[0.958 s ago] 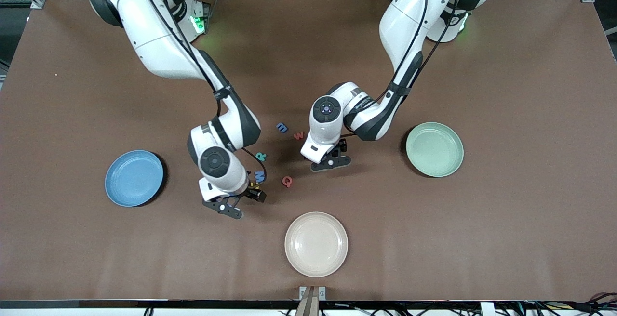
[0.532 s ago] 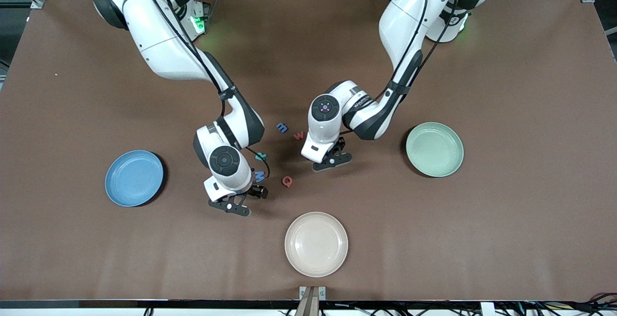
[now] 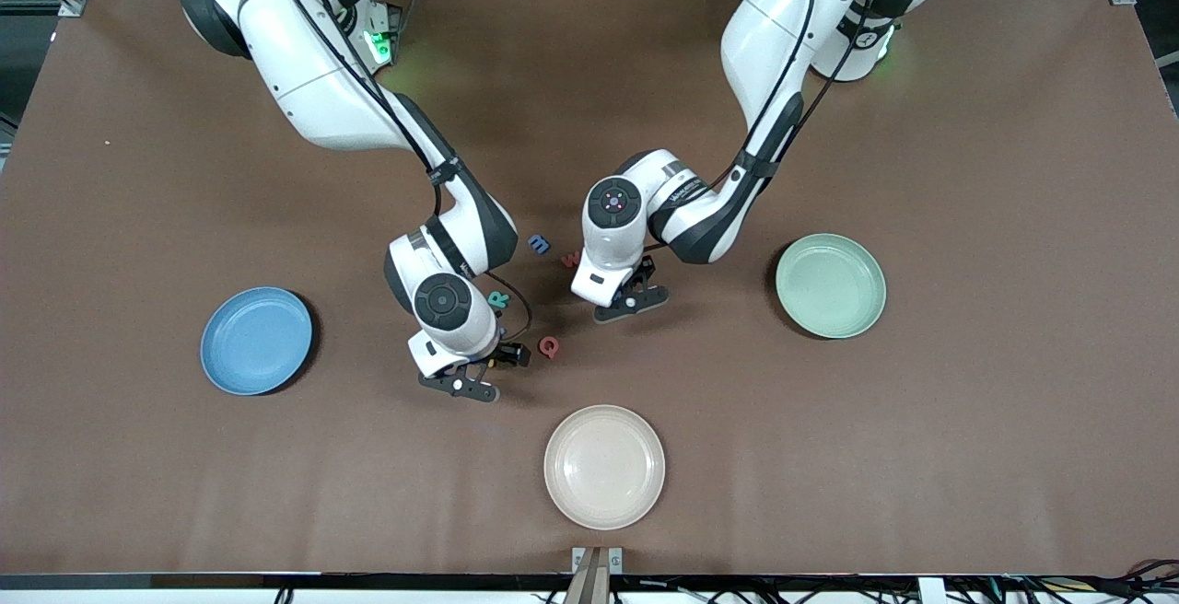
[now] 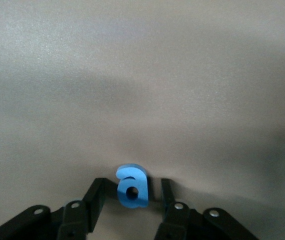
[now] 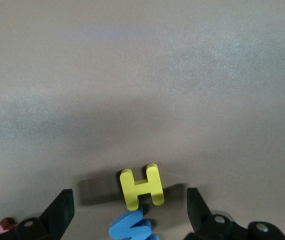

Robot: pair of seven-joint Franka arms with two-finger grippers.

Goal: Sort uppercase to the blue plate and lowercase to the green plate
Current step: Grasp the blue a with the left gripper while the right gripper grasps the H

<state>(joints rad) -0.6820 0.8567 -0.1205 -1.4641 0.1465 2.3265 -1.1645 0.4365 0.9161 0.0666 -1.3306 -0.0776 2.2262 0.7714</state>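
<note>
The left gripper [image 4: 131,192] straddled the blue a [image 4: 131,186] on the bench, fingers narrowed but seemingly not yet gripping, while the right gripper [image 5: 130,207], fingers wide, bracketed the yellow H [image 5: 142,185].

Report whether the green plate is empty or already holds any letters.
Empty. The front view shows the green plate bare inside, with no letter on it; the blue a sits between the left claw's fingers on the table.

Blue a [image 4: 131,186] upright on the table [image 4: 142,90] between two black fingers [image 4: 96,194]
</note>
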